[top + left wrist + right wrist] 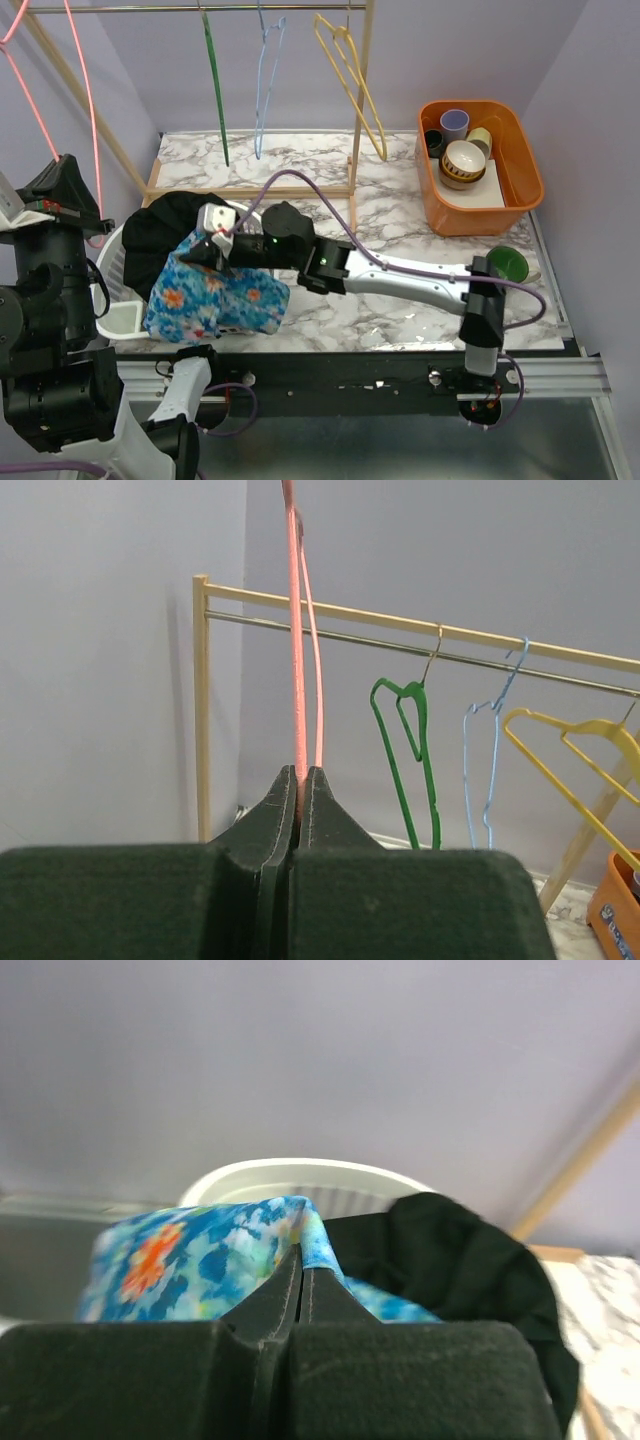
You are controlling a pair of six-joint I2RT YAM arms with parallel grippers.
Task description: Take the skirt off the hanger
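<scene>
Left end effector point(300, 776): fingers together, clamped on the wire of a pink hanger point(297, 630), which stands up above it, well apart from the rack.

Right end effector point(302, 1258): fingers together, pinching a fold of the blue floral garment point(215, 295). That garment hangs over the left of the marble surface point(400, 215), against the white basket point(115, 265).

The skirt point(170, 222), black, lies bunched in that basket just behind the floral garment and touching it.

Farther back, a green hanger point(216, 90), the light-blue hanger point(262, 110) and a yellow hanger point(366, 100) hang from the rail point(150, 9) of a wooden rack, left to right. The light-blue one is well apart from the skirt.

At the far right, an orange bin point(522, 150) holds cups and bowls.
</scene>
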